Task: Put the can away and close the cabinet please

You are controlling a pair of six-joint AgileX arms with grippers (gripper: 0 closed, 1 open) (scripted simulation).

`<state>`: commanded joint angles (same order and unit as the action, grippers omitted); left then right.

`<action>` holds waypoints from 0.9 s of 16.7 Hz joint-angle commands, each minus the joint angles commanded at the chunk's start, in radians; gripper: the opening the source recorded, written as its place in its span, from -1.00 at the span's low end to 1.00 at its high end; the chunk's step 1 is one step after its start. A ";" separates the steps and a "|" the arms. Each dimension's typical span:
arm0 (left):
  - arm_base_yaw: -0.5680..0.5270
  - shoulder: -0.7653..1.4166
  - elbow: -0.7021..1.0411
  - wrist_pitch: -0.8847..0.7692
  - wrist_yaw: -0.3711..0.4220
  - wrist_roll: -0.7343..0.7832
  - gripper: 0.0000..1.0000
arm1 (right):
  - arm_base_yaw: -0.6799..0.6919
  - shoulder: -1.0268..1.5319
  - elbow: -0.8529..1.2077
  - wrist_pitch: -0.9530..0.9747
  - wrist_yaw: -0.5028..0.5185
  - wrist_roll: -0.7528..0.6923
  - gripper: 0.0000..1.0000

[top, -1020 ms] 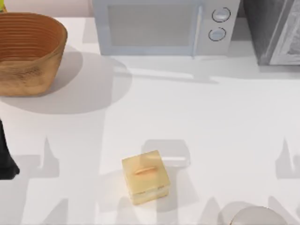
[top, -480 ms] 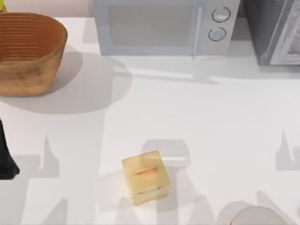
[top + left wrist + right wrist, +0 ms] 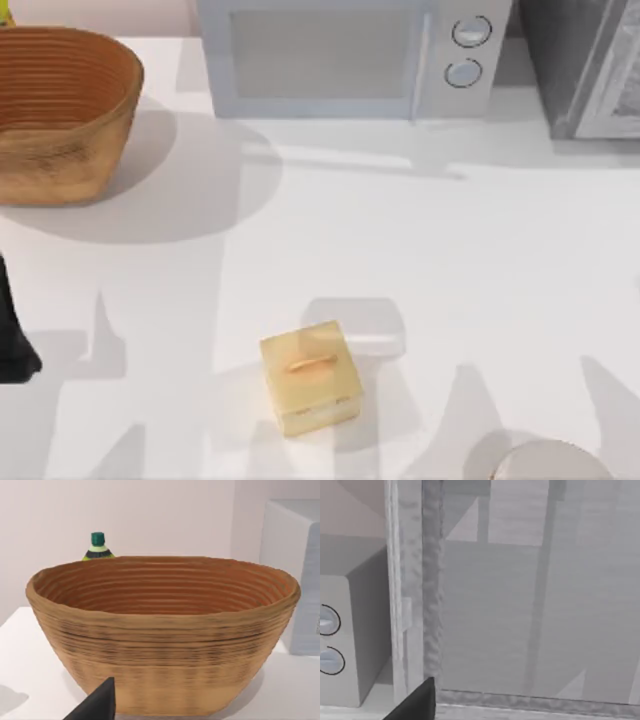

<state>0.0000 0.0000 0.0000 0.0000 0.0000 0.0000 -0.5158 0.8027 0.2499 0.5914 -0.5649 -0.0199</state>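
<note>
The cabinet (image 3: 585, 65) is the dark grey speckled unit at the back right, and its pale framed door panel (image 3: 620, 90) stands at an angle. In the right wrist view the cabinet's speckled frame (image 3: 432, 580) and pale inside (image 3: 535, 605) are close ahead, with a dark tip of my right gripper (image 3: 420, 702) at the lower edge. A pale round top (image 3: 550, 465) at the table's front right edge looks like the can's silver top; its label is hidden. My left arm (image 3: 12, 340) is parked at the left edge, and my left gripper's dark tip (image 3: 97, 705) faces the basket.
A woven basket (image 3: 60, 110) stands at the back left, with a green-capped bottle (image 3: 97, 545) behind it. The white microwave (image 3: 350, 55) with two knobs sits at the back middle. A tan box (image 3: 310, 378) rests front of centre on the white table (image 3: 450, 250).
The arm shadows at the table's front right have shifted away from the front edge. The pale round top has barely moved. The left arm, box and basket are as before.
</note>
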 joint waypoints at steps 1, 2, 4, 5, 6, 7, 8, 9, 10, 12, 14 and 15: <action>0.000 0.000 0.000 0.000 0.000 0.000 1.00 | -0.060 0.073 0.023 0.064 -0.050 0.002 1.00; 0.000 0.000 0.000 0.000 0.000 0.000 1.00 | -0.120 0.145 0.046 0.127 -0.099 0.004 1.00; 0.000 0.000 0.000 0.000 0.000 0.000 1.00 | -0.234 0.283 0.087 0.249 -0.189 0.008 1.00; 0.000 0.000 0.000 0.000 0.000 0.000 1.00 | -0.286 0.349 0.104 0.307 -0.230 0.011 1.00; 0.000 0.000 0.000 0.000 0.000 0.000 1.00 | -0.335 0.413 0.116 0.361 -0.268 0.014 1.00; 0.000 0.000 0.000 0.000 0.000 0.000 1.00 | -0.378 0.473 0.125 0.410 -0.303 0.018 1.00; 0.000 0.000 0.000 0.000 0.000 0.000 1.00 | -0.416 0.531 0.130 0.456 -0.335 0.022 1.00; 0.000 0.000 0.000 0.000 0.000 0.000 1.00 | -0.447 0.584 0.131 0.496 -0.363 0.026 1.00; 0.000 0.000 0.000 0.000 0.000 0.000 1.00 | -0.472 0.631 0.131 0.530 -0.388 0.030 1.00; 0.000 0.000 0.000 0.000 0.000 0.000 1.00 | -0.501 0.705 0.125 0.582 -0.427 0.037 1.00; 0.000 0.000 0.000 0.000 0.000 0.000 1.00 | -0.509 0.744 0.118 0.607 -0.447 0.042 1.00; 0.000 0.000 0.000 0.000 0.000 0.000 1.00 | -0.509 0.749 0.117 0.610 -0.449 0.042 1.00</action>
<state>0.0000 0.0000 0.0000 0.0000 0.0000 0.0000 -1.0247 1.5514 0.3672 1.2016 -1.0138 0.0224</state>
